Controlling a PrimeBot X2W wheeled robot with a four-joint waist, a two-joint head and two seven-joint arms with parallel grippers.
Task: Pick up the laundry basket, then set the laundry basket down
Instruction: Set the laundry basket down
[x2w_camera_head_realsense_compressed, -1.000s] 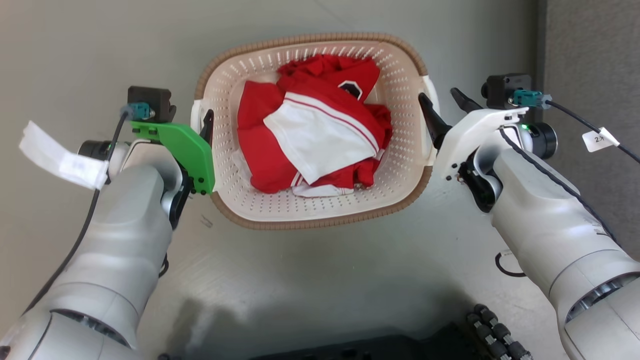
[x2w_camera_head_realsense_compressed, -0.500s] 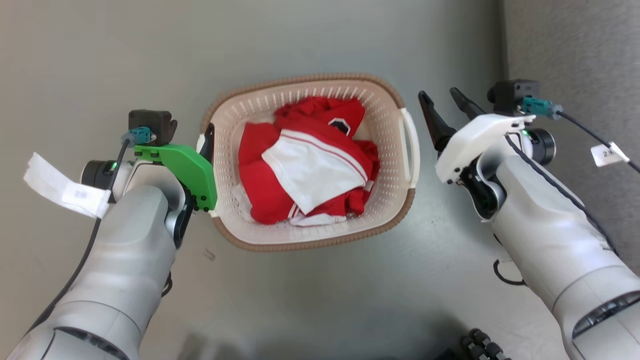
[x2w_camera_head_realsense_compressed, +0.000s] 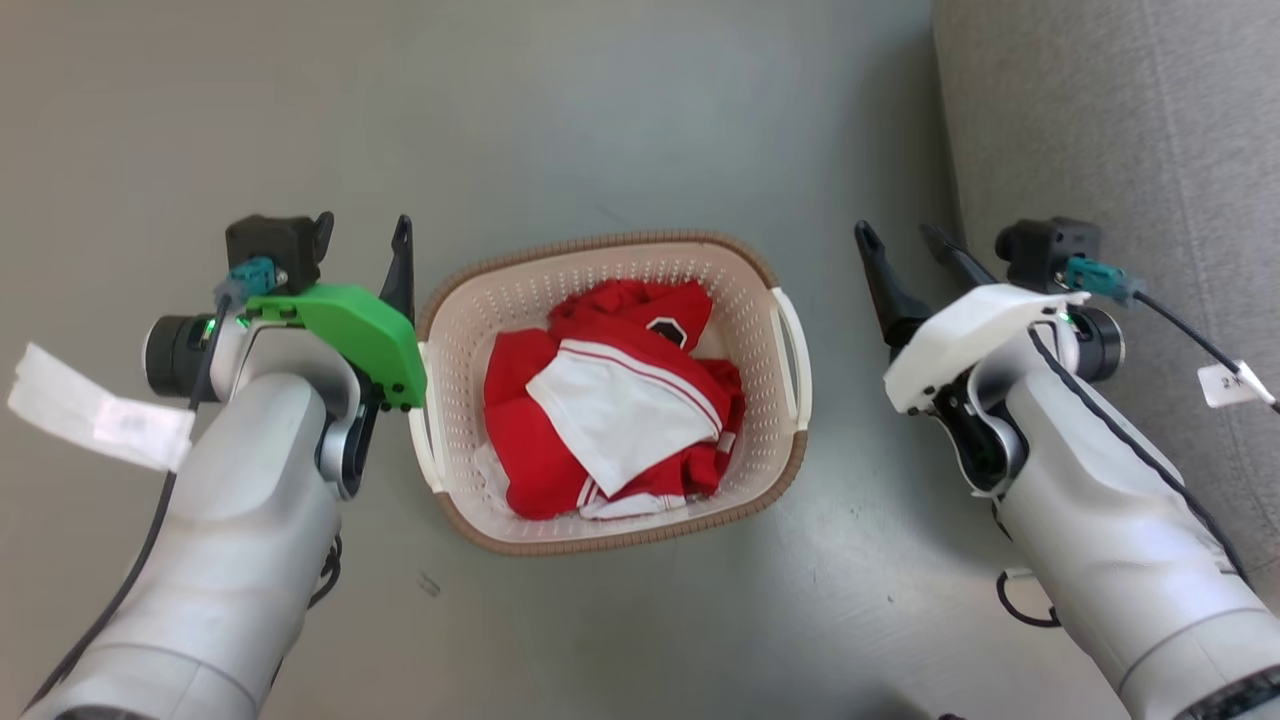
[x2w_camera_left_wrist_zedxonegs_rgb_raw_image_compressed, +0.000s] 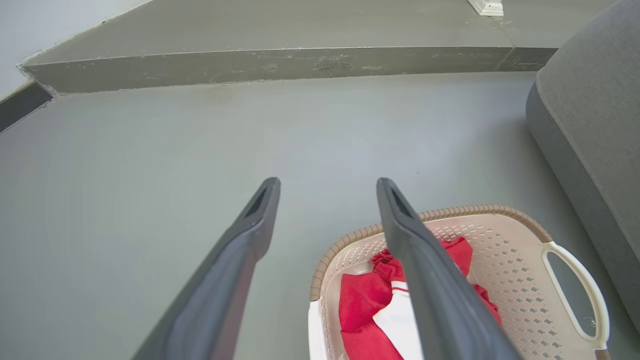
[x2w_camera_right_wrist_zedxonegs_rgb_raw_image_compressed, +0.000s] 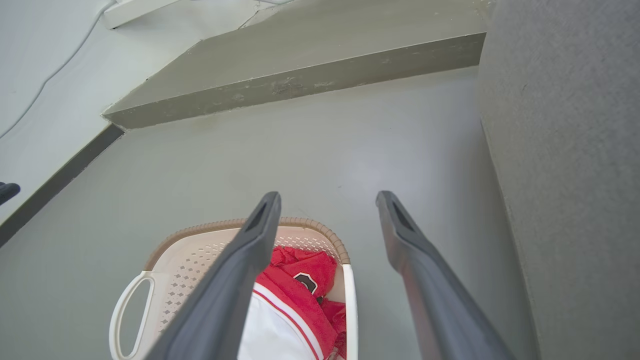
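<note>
The laundry basket (x2w_camera_head_realsense_compressed: 600, 243), cream and perforated with a brown rim, stands on the grey floor between my two arms. It holds red and white clothes (x2w_camera_head_realsense_compressed: 610, 410). My left gripper (x2w_camera_head_realsense_compressed: 370, 240) hangs open just left of its white left handle (x2w_camera_head_realsense_compressed: 425, 445), touching nothing. On the other side my right gripper (x2w_camera_head_realsense_compressed: 897, 235) is open too, a short way off the right handle (x2w_camera_head_realsense_compressed: 795, 350). In the left wrist view the left gripper (x2w_camera_left_wrist_zedxonegs_rgb_raw_image_compressed: 327, 185) spreads above the floor to the left of the basket (x2w_camera_left_wrist_zedxonegs_rgb_raw_image_compressed: 450, 212). The right wrist view shows the right gripper (x2w_camera_right_wrist_zedxonegs_rgb_raw_image_compressed: 327, 196) empty over the floor to the right of the basket (x2w_camera_right_wrist_zedxonegs_rgb_raw_image_compressed: 210, 230).
A grey upholstered seat (x2w_camera_head_realsense_compressed: 1100, 120) rises close along the right side, next to my right arm. A low concrete step (x2w_camera_left_wrist_zedxonegs_rgb_raw_image_compressed: 280, 65) crosses the floor beyond the basket. Bare grey floor (x2w_camera_head_realsense_compressed: 600, 120) lies ahead and to the left.
The head camera has shifted, so the basket looks smaller and lower. Both grippers, which sat at the basket's handles, have come away from them, the right one first.
</note>
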